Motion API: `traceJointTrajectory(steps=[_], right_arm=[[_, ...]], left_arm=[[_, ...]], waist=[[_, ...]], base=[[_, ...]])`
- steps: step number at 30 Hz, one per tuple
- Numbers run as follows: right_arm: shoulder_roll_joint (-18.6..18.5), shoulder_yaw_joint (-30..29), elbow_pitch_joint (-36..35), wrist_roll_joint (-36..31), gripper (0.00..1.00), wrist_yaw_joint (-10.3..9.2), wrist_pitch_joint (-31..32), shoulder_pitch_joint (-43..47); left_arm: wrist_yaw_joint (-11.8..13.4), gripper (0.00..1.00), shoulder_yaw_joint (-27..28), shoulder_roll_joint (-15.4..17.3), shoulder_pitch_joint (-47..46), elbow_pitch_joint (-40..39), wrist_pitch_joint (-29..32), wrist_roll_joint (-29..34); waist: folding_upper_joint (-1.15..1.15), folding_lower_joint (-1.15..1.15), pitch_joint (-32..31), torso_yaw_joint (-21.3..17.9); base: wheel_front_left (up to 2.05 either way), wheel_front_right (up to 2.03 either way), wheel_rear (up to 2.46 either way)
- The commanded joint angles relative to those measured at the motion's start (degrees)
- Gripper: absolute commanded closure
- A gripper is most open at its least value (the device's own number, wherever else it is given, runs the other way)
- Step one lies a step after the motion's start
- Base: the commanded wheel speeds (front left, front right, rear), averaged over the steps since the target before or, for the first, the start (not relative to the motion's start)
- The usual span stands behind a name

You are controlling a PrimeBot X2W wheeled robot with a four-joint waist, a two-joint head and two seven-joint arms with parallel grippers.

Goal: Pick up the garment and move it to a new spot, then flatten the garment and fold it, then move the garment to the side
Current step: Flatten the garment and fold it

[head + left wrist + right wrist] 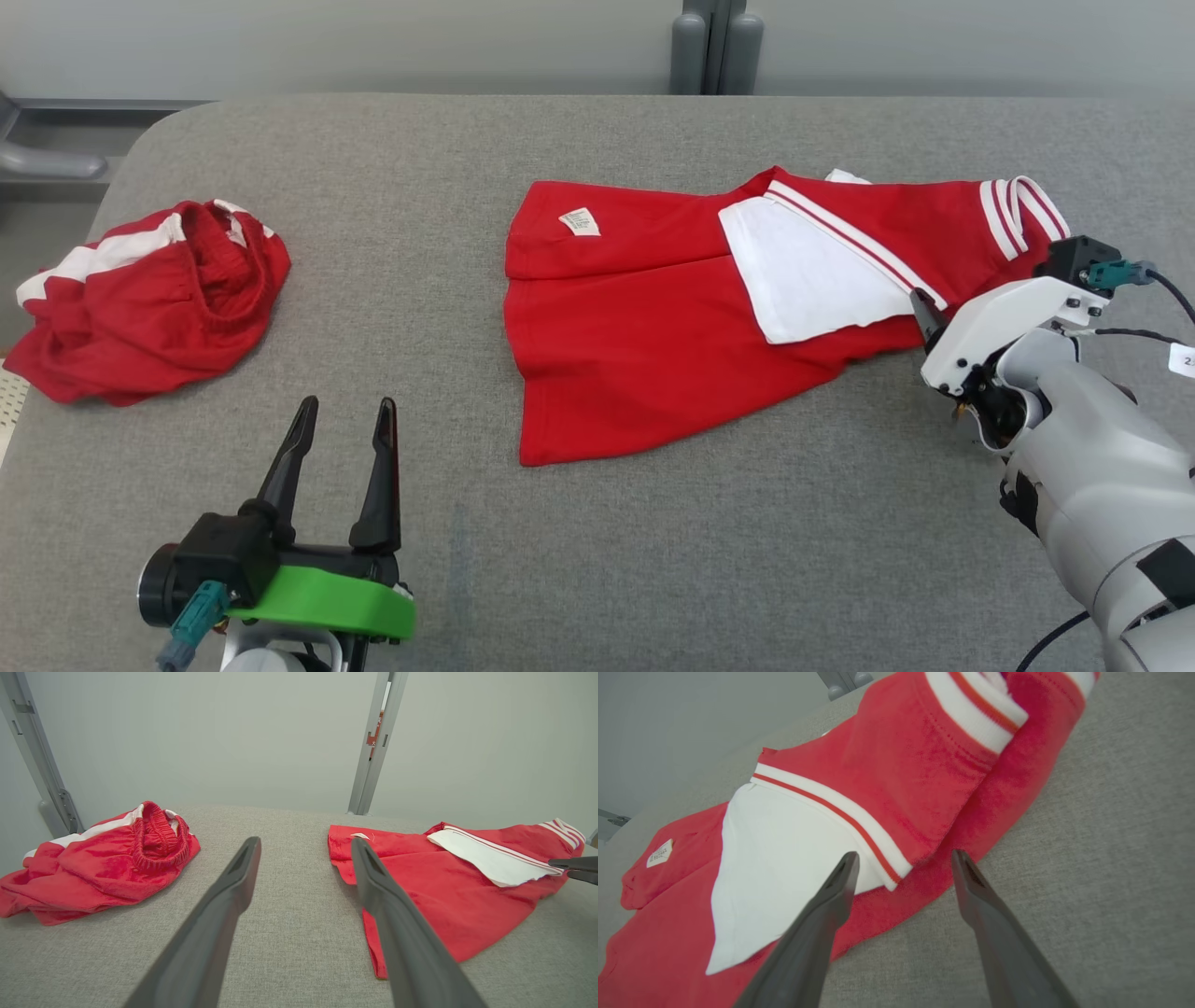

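Garment (653, 355): red with a white panel, spread on the worktop (653, 560), centre-right of the head view.
Shorts (159, 308): red, crumpled, far left of the frame, well apart from the garment.
Left gripper (347, 403): lower left, jaws apart over bare worktop.
Right gripper (903, 856): right side, jaws apart at the garment's white-trimmed edge; contact cannot be told.

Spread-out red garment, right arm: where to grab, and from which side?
I'd take the red garment at its right edge, where the white striped band ends over the doubled red layer. Come from the robot's right, low along the table: that edge lies folded and slightly raised there, and the open right gripper faces it.
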Motion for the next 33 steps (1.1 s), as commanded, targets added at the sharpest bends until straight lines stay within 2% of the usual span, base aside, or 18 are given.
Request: traceJointTrajectory(steps=[1, 2, 3, 4, 5, 6, 13, 16, 18, 23, 27, 30, 33], right_arm=[[-0.13, -0.87, 0.02, -0.68, 0.0, -0.08, 0.19, -1.04], [-0.4, -1.42, 0.01, -1.28, 0.11, -0.08, -0.37, -1.39], [-0.67, -1.89, 0.02, -1.67, 0.29, -0.08, -0.66, -1.59], [-0.87, -2.37, 0.04, -2.44, 0.66, -0.08, -1.41, -1.91], [-1.0, -2.66, 0.03, -3.24, 0.94, -0.08, -2.02, -2.32], [-0.61, -3.17, 0.04, -4.8, 1.0, -0.08, -2.12, -2.73], [0.14, -3.25, 0.01, -9.43, 1.0, -0.08, -3.75, -4.72], [0.1, -3.96, -2.09, -8.0, 1.0, -0.08, -3.17, -4.32], [0.01, -4.32, -5.94, -5.93, 1.0, -0.07, -0.94, -2.41], [-6.21, -3.83, -18.23, -2.28, 1.0, -0.09, 8.69, 6.19], [-13.38, -7.05, -26.76, -0.32, 1.0, -0.09, 16.49, 15.42], [-17.3, -11.81, -31.11, -2.88, 1.0, -0.07, 19.08, 20.7], [-17.67, -16.78, -33.69, -7.08, 1.0, -0.07, 20.83, 23.92]], left_arm=[[-0.33, 0.0, -0.07, 0.43, -0.85, 0.0, 0.09, -0.36], [-0.21, 0.0, -0.16, 0.39, -0.88, -0.06, 0.13, -0.36], [-0.16, 0.0, -0.29, 0.38, -0.94, -0.13, 0.16, -0.32], [-0.08, 0.0, -0.33, 0.39, -0.97, -0.17, 0.17, -0.36], [-0.03, 0.0, -0.33, 0.45, -0.96, -0.15, 0.16, -0.41], [0.09, 0.0, -0.25, 0.52, -0.95, -0.1, 0.11, -0.57], [0.75, 0.0, 0.55, 0.8, 0.06, 0.16, -0.13, -0.81], [1.0, 0.0, 0.76, 0.86, 0.99, -0.03, -0.23, -1.16], [1.08, 0.0, 0.88, 0.92, 1.3, -0.19, -0.26, -1.18], [1.31, 0.0, 0.85, 0.67, 2.2, -0.32, -0.31, -1.54], [1.6, 0.0, 1.12, 0.65, 2.66, -0.43, -0.4, -1.73], [1.53, 0.0, 1.24, 0.77, 2.62, -0.41, -0.49, -1.95], [1.49, 0.0, 1.23, 0.82, 2.11, -0.27, -0.55, -1.95]], waist=[[0.0, 0.0, 0.49, 0.65], [0.0, 0.0, 0.73, 0.94], [0.0, 0.0, 0.95, 1.21], [0.0, 0.0, 1.15, 1.45], [0.0, 0.0, 1.3, 1.61], [0.0, 0.0, 1.48, 1.82], [0.0, 0.0, 0.31, 0.58], [0.0, 0.0, -0.79, -1.03], [0.0, 0.0, -1.41, -2.33], [0.0, 0.0, -2.48, -5.5], [0.0, 0.0, -2.7, -7.44], [0.0, 0.0, -2.61, -8.51], [0.0, 0.0, -2.54, -9.12]], base=[[0.0, 0.0, 0.0], [0.0, 0.0, 0.0], [0.0, 0.0, 0.0], [0.0, 0.0, 0.0], [0.0, 0.0, 0.0], [0.0, 0.0, 0.0], [0.0, 0.0, 0.0], [0.0, 0.0, 0.0], [0.0, 0.0, 0.0], [0.0, 0.0, 0.0], [0.0, 0.0, 0.0], [0.0, 0.0, 0.0], [0.0, 0.0, 0.0]])
